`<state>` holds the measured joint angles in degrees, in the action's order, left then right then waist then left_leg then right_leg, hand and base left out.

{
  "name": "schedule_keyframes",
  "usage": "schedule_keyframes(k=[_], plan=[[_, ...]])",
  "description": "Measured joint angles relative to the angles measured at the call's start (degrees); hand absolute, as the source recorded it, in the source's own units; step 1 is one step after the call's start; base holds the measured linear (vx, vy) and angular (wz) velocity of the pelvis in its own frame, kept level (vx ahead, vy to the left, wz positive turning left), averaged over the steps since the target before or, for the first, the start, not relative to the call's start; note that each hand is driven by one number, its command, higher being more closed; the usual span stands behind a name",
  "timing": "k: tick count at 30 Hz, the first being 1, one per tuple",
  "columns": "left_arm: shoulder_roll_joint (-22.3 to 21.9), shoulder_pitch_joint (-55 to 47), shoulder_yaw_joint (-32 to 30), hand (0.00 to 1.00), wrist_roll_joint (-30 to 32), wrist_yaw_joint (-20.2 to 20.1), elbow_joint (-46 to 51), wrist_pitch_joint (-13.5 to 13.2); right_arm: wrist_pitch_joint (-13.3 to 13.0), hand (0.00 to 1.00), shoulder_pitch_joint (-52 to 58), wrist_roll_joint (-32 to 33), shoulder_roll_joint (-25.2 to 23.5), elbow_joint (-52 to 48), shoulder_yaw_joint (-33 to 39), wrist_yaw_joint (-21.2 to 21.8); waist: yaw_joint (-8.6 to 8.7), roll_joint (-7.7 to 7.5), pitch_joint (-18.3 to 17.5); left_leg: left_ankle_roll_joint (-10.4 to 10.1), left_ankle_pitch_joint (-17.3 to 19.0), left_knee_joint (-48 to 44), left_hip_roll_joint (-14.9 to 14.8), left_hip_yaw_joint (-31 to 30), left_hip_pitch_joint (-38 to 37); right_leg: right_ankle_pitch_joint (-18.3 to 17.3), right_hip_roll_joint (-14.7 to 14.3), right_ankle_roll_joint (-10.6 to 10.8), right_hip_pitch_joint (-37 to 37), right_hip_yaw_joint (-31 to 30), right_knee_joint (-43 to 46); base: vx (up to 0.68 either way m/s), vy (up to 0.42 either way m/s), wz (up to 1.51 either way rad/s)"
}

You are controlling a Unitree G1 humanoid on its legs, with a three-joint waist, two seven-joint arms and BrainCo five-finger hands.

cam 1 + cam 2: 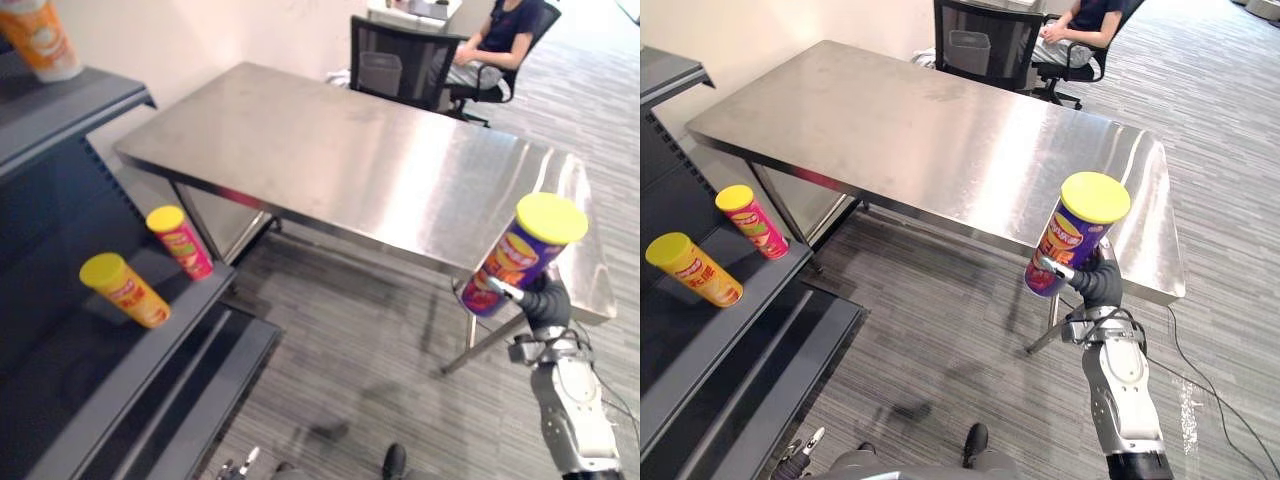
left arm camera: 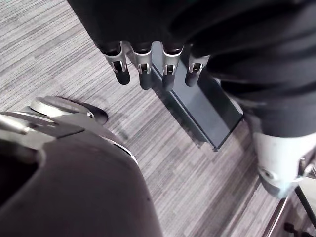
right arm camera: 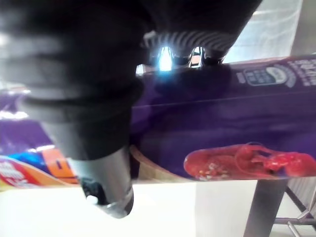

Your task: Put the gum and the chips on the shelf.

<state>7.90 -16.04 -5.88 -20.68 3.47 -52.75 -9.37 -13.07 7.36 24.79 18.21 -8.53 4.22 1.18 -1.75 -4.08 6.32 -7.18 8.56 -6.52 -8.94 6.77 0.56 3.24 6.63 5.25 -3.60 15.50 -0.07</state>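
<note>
Your right hand (image 1: 1095, 283) has the purple chips can (image 1: 1072, 240). In the right wrist view the fingers (image 3: 170, 55) curl over the far side of the can and the thumb (image 3: 105, 190) presses the near side, so the grip is closed round the lower part of the can. The can is in the air, tilted, with its yellow lid uppermost. It sits by the near right corner of the steel bench (image 1: 920, 130) and touches nothing but the hand.

The shelf (image 1: 100, 350) stands at your left, well apart from the held can. On one of its dark boards you can see two more chips cans, both upright and both yellow-lidded. The red chips can (image 1: 180, 240) is nearer the board's front corner, and the yellow chips can (image 1: 125, 290) is just beside it, further in. On the board above, an orange container (image 1: 42, 38) stands at the edge.

Your left hand (image 2: 163, 29) hangs low over the grey striped carpet (image 1: 350, 350). Its fingers (image 2: 144, 74) are relaxed in a loose row and hold nothing.

Beyond the bench a black mesh chair (image 1: 395, 60) is pushed up to the far edge. A person (image 1: 500, 40) sits in another chair behind it.
</note>
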Motion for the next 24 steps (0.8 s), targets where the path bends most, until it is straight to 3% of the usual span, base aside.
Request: schedule_keyframes(k=[11, 24], plan=[[0.06, 0.18, 2.24, 0.00, 1.14, -0.03, -1.98, 0.02, -1.19, 1.00, 4.07, 0.50, -5.19, 0.43, -0.17, 2.93, 1.55, 1.47, -1.86, 0.07, 0.03, 2.29, 0.50, 2.44, -3.83, 1.20, -0.16, 0.41, 2.03, -2.04, -2.66, 0.05, 0.020, -0.10], [-0.16, 0.13, 3.89, 0.00, 1.17, 0.17, -2.11, 0.07, -2.29, 1.00, 3.84, 0.51, -5.34, 0.41, -2.24, 1.39, 1.71, 3.09, -3.17, 0.18, 0.12, 2.51, 0.71, 3.39, -3.93, 2.40, -0.28, 0.55, 2.98, -2.69, -5.09, 0.00, 0.001, -0.03]])
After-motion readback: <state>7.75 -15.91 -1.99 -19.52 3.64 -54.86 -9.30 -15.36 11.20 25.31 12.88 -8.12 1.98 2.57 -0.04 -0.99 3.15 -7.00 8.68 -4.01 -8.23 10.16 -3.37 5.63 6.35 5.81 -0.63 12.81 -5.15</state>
